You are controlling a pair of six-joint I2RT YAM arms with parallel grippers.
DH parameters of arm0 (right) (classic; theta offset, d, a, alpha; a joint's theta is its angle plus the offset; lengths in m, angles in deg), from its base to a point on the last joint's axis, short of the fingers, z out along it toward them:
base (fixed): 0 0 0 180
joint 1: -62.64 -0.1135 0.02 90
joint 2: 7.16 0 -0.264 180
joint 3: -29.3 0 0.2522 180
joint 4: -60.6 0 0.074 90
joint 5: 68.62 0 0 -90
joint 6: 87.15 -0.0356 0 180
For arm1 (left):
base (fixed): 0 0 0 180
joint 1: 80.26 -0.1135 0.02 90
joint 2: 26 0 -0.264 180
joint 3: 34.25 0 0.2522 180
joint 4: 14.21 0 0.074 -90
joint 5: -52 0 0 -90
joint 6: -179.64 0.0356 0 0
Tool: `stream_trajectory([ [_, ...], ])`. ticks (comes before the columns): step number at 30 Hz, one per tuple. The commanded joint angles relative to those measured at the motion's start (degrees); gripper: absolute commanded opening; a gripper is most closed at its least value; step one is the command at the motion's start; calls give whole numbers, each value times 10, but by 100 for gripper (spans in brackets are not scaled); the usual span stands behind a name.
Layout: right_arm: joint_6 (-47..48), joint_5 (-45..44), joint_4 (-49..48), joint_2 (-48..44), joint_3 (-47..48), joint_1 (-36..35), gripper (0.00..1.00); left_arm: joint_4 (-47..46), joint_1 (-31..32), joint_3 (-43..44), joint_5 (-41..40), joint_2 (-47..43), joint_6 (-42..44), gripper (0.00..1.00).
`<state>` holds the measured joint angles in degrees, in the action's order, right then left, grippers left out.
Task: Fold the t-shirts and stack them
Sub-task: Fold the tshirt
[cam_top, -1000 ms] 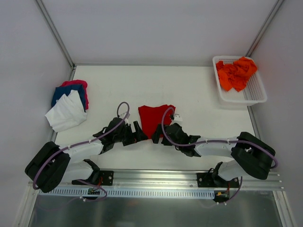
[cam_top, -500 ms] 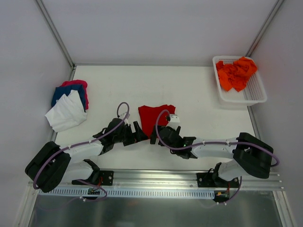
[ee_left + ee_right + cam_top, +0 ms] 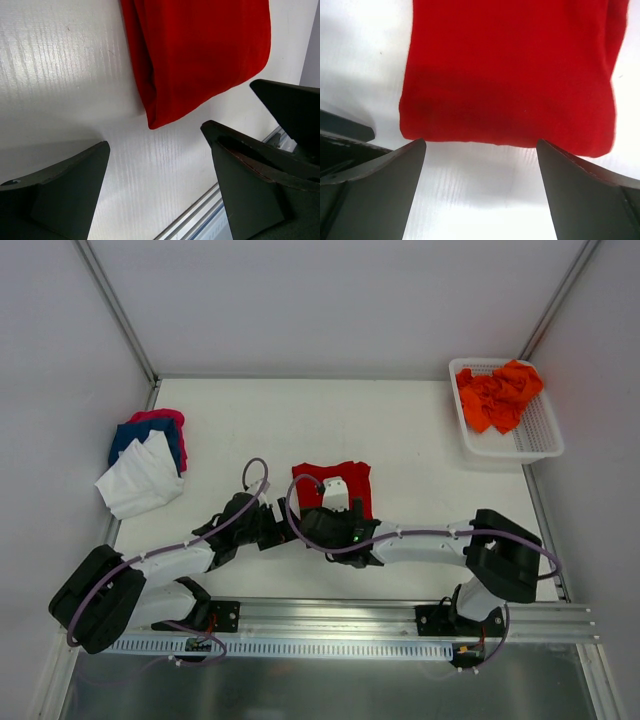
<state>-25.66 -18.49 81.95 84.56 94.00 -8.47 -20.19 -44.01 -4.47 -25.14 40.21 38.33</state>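
Note:
A deep red t-shirt lies folded on the white table, a little near of centre. Both grippers sit at its near edge. My left gripper is by the near left corner, open, with only bare table between its fingers; the red t-shirt shows just ahead of my left gripper. My right gripper reaches in from the right, open, facing the fold of the red t-shirt, nothing in my right gripper. White, blue and pink t-shirts are piled at the left. Orange t-shirts fill the basket.
The white mesh basket stands at the far right corner. A metal rail runs along the near table edge. White walls close off the left, back and right. A finger of the right gripper shows close beside my left gripper.
My right arm has swung left along the red t-shirt's near edge, its wrist now over the shirt's lower part. The left arm has barely shifted. Both grippers stayed open.

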Motion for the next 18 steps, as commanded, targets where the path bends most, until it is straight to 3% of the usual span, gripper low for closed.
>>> stream_trajectory([
  [1,39,25,61,-3,58,-14,100,27,-1,-13,3,1,2,87],
  [4,-8,83,-69,-74,-55,-10,99,23,-1,-17,1,-4,0,87],
  [8,-125,60,-248,-188,-208,-22,99,14,-1,-26,1,-10,-6,88],
  [10,-158,-25,-394,-214,-297,-46,100,10,-1,-28,1,-11,-8,87],
  [12,-186,-150,-453,-228,-326,-99,99,5,-1,-31,2,-12,-10,87],
  [14,-184,-210,-469,-220,-325,-139,100,1,-1,-34,3,-11,-15,87],
  [18,-219,-344,-561,-118,-307,-170,100,-5,-1,-42,7,-24,-19,87],
])
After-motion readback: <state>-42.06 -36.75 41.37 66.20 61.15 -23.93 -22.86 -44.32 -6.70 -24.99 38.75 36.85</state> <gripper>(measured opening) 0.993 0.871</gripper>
